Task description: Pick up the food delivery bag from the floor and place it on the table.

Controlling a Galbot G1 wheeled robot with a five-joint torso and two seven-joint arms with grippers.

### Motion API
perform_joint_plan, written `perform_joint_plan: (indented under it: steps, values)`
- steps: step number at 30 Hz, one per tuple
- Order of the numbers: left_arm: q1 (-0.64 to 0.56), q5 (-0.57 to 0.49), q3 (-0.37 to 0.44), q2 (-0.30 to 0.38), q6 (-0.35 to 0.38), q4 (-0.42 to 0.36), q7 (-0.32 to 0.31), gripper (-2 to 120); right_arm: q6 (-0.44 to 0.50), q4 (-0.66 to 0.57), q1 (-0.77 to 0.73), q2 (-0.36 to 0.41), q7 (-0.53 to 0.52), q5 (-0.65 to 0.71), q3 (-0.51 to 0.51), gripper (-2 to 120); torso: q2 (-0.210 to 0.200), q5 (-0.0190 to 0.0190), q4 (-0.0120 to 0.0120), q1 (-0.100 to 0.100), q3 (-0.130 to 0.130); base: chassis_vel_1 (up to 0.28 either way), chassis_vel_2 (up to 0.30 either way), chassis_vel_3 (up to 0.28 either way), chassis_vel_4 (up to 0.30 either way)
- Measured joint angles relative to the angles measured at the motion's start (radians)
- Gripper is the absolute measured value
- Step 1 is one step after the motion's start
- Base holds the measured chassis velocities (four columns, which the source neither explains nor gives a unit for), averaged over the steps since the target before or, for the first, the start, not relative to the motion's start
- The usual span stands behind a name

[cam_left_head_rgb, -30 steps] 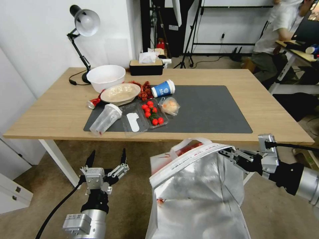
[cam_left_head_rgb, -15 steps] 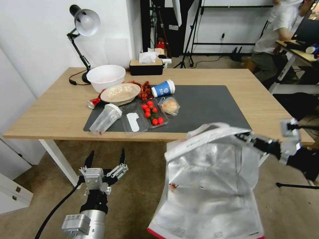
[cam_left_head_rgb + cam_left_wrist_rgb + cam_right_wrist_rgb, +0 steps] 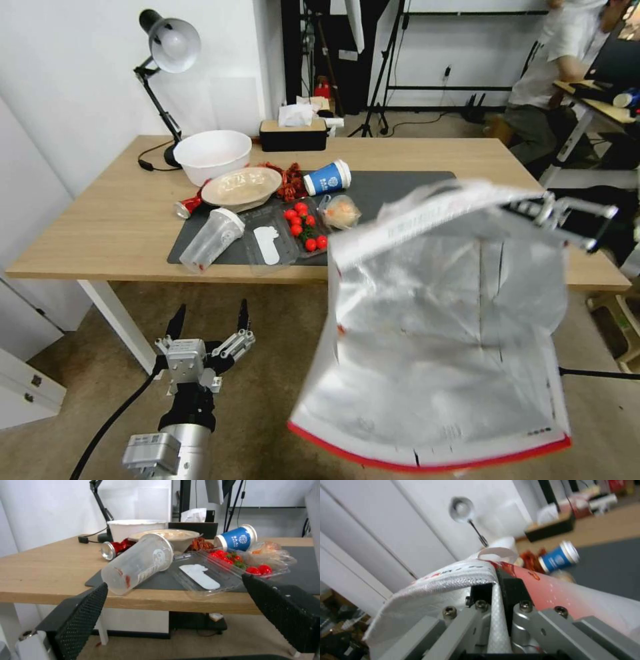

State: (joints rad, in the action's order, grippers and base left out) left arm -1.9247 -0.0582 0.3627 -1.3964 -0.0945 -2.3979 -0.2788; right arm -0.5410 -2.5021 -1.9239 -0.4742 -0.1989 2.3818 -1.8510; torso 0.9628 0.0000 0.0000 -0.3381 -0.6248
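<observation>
My right claw [image 3: 533, 208] is clamped on the top rim of the food delivery bag [image 3: 440, 327], which hangs below it, clear of the floor [image 3: 267, 400], its silver lining facing me, in front of the worktop [image 3: 100, 227] edge. Red lettering along the rim is too blurred to read. My left claw [image 3: 208, 319] points forward beside the bag, fingers spread, gripping nothing.

I see the table [image 3: 100, 220] holding a grey mat [image 3: 413, 200], lamp [image 3: 163, 60], white bowl [image 3: 212, 155], tissue box [image 3: 293, 135], toppled cups [image 3: 212, 239] and tomato tray [image 3: 307, 227].
</observation>
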Motion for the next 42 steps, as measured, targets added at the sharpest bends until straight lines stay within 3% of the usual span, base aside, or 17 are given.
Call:
perform_joint_plan:
  steps: [6,8,10,11,13,16,22,29,42]
  values:
    - [-0.003,0.008,-0.001,-0.005,-0.001,0.0,0.0,100,0.146,0.0,0.012,0.012,0.115,-0.103,0.03,0,0.0,-0.0001,0.0001,0.0,0.0,0.0,0.0,0.0,0.0]
    - [0.0,0.009,-0.003,-0.001,-0.001,0.001,0.0,100,0.249,0.001,0.019,0.002,0.124,-0.17,0.086,0,0.0,0.0001,0.0003,0.0,0.0,0.0,0.0,0.0,0.0]
    - [0.005,0.009,-0.006,0.007,-0.001,0.004,0.001,100,0.336,0.001,0.039,-0.006,0.068,-0.239,0.172,0,0.0,-0.0001,-0.0006,0.0,0.0,0.0,0.0,0.0,0.0]
    - [0.005,0.009,-0.006,0.007,-0.001,0.004,0.001,100,0.336,0.001,0.039,-0.006,0.068,-0.239,0.172,0,0.0,-0.0001,-0.0006,0.0,0.0,0.0,0.0,0.0,0.0]
    - [0.001,0.011,-0.006,0.01,-0.003,0.005,0.0,100,0.415,0.002,0.055,-0.008,-0.021,-0.289,0.254,0,0.0,0.0002,0.0004,0.0,0.0,0.0,0.0,0.0,0.0]
    - [-0.003,0.014,-0.006,0.009,-0.005,0.005,0.0,100,0.463,0.005,0.06,-0.012,-0.094,-0.318,0.295,0,0.0,0.0002,0.0002,0.0,0.0,0.0,0.0,0.0,0.0]
    - [-0.005,0.022,-0.007,0.004,-0.009,0.005,-0.001,100,0.471,0.061,0.062,-0.02,-0.2,-0.352,0.345,0,0.0,0.0001,0.0001,0.0,0.0,0.0,0.0,0.0,0.0]
    - [-0.017,0.037,-0.011,-0.007,-0.019,0.007,-0.001,100,0.419,0.118,0.083,-0.036,-0.327,-0.411,0.418,0,0.0,0.0001,0.0,0.0,0.0,0.0,0.0,0.0,0.0]
    - [-0.025,0.055,-0.012,-0.015,-0.028,0.01,-0.001,100,0.403,0.184,0.226,0.008,-0.517,-0.351,0.5,0,0.0,0.0,0.0002,0.0,0.0,0.0,0.0,0.0,0.0]
